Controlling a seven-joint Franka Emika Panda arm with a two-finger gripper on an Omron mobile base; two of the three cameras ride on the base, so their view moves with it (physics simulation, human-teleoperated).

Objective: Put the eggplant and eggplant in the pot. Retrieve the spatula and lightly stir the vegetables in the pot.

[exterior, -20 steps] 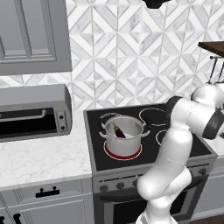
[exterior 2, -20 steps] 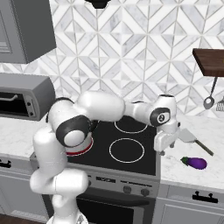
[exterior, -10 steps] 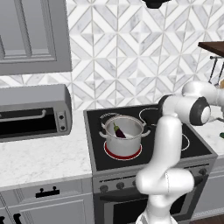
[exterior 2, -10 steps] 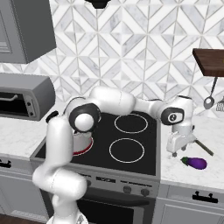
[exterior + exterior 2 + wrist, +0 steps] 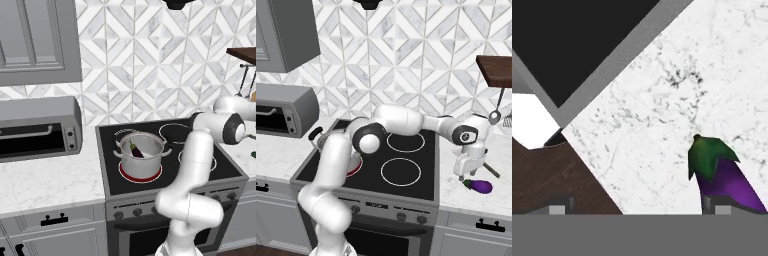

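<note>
The white arm's two-finger gripper (image 5: 462,175) hangs over the marble counter (image 5: 476,200) to the right of the black stovetop (image 5: 381,172), jaws spread wide and holding nothing. The small glossy purple eggplant with its green cap (image 5: 478,186) lies on that counter just off the fingers, at about four o'clock from them in the right base view. Through the hand camera the eggplant (image 5: 722,175) sits low at five o'clock, its stem end pointing up towards twelve and one finger tip (image 5: 722,207) already at its body.

To my eye the pick calls for sliding the hand sideways until the purple body lies between both tips, then coming straight down and closing across the narrow width, clear of the cap. It looks slick, so a mid-body grip seems safest.

Over at the stove's left front burner, the shiny straight-sided steel pot (image 5: 142,160) stands upright. One dark eggplant (image 5: 136,150) already leans inside it, against the wall.
</note>
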